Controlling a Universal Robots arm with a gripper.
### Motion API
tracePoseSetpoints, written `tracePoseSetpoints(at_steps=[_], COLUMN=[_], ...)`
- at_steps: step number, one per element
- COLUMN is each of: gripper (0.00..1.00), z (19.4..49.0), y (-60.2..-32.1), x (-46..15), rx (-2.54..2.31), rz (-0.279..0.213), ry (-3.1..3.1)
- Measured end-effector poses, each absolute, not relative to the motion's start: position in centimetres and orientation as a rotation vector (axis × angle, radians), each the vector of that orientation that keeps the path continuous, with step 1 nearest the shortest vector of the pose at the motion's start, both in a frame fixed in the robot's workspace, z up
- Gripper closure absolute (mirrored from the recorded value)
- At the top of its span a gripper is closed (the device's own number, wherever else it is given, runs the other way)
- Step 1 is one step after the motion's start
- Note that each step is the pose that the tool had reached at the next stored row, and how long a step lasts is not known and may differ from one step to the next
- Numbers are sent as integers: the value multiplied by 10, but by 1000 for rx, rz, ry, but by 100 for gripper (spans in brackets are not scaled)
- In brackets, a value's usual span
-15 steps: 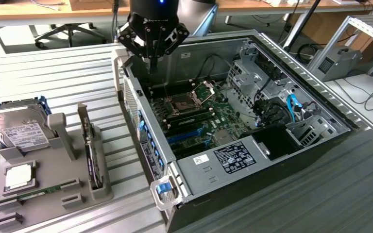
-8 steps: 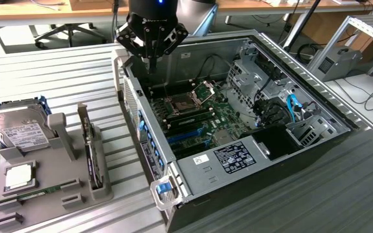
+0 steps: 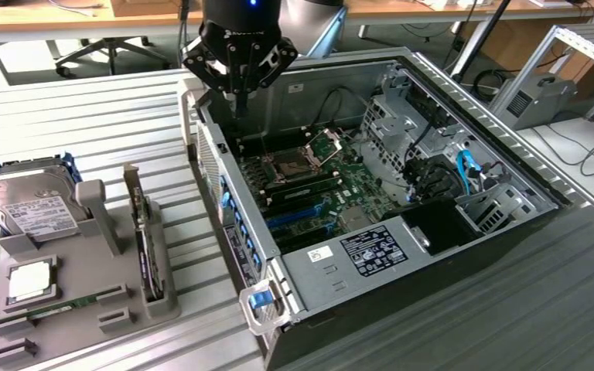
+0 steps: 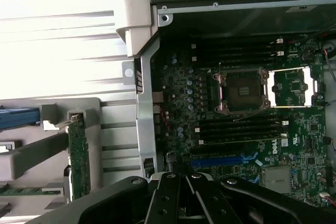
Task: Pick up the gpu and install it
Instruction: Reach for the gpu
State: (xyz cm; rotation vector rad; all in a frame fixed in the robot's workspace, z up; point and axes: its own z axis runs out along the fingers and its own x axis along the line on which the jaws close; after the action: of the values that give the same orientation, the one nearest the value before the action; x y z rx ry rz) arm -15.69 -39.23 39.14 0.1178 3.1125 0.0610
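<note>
Your gripper (image 3: 241, 100), pressed together and empty, hangs over a corner of the case (image 3: 297, 282). The gpu (image 3: 151, 247) stands edge-on outside the case wall, lengthwise along it, on the bench (image 3: 90, 124).

Green gpu (image 4: 80, 156), grey holder tray (image 3: 75, 338), black tool (image 3: 241, 104), green motherboard (image 4: 236, 129); silver hard drive (image 3: 8, 191), white label (image 3: 47, 222)

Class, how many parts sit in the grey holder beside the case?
4: hard drive farthest back, gpu on edge nearest the case, processor mid-tray, RAM stick in front; others possibly hidden.
</note>
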Motion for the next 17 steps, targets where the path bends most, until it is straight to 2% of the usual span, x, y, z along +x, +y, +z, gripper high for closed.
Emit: tracePoseSetpoints(at_steps=[17], gripper=[89], z=[391], y=[-392], x=[-161], rx=[118], rz=[61], ry=[3112])
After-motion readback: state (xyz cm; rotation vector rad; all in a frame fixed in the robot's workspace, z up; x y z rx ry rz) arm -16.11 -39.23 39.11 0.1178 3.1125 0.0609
